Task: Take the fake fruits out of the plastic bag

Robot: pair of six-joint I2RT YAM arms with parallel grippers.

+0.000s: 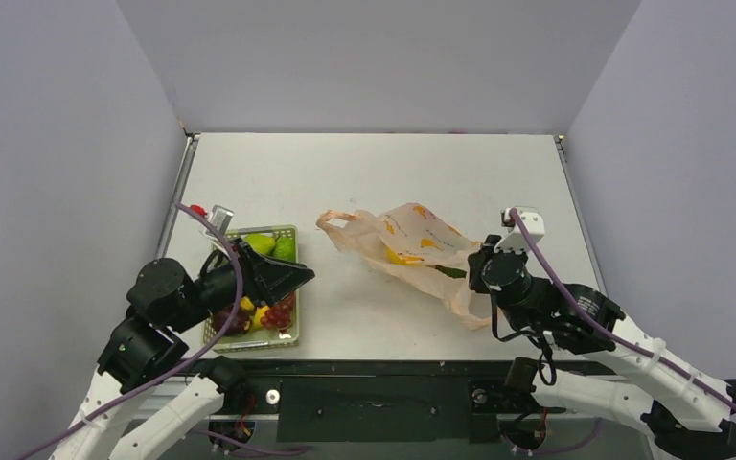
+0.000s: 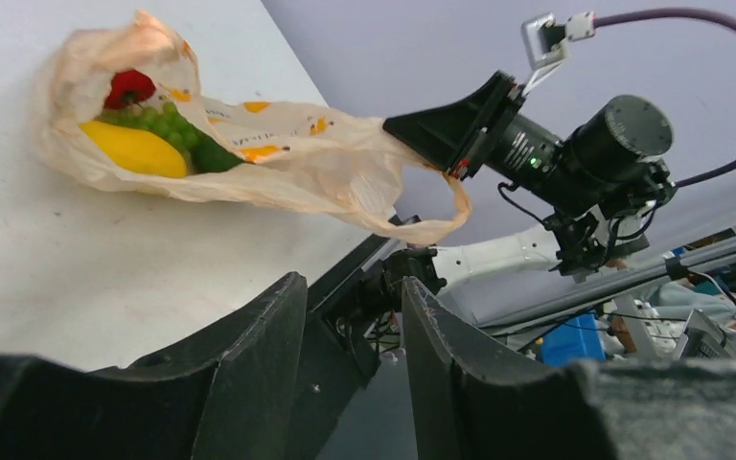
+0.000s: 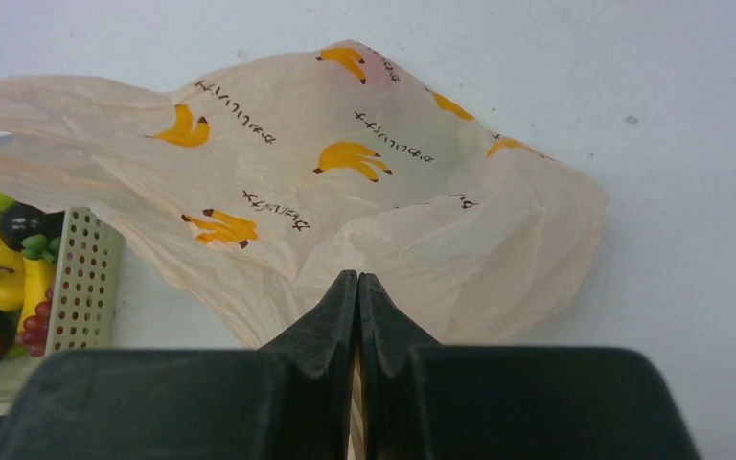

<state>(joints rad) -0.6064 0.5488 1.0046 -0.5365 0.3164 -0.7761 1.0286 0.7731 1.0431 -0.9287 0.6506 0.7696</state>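
Note:
The peach-orange plastic bag [image 1: 412, 240] with banana prints lies on the table's middle, its handle loop toward the left. In the left wrist view the plastic bag [image 2: 278, 163] shows fake fruits inside: a red one [image 2: 129, 86], green grapes [image 2: 158, 123] and a yellow one [image 2: 134, 149]. My right gripper [image 1: 474, 273] is shut on the bag's right end and holds it a little off the table; it also shows in the right wrist view [image 3: 358, 280] and the left wrist view [image 2: 398, 125]. My left gripper [image 1: 307, 275] is open and empty above the basket, its fingers [image 2: 249, 355] apart.
A light green lattice basket [image 1: 292, 333] stands at the near left under my left gripper, holding several fake fruits: green ones [image 1: 270, 245], purple grapes [image 1: 278, 314], yellow ones. The basket's wall [image 3: 81, 278] shows at the left of the right wrist view. Grey walls surround the table.

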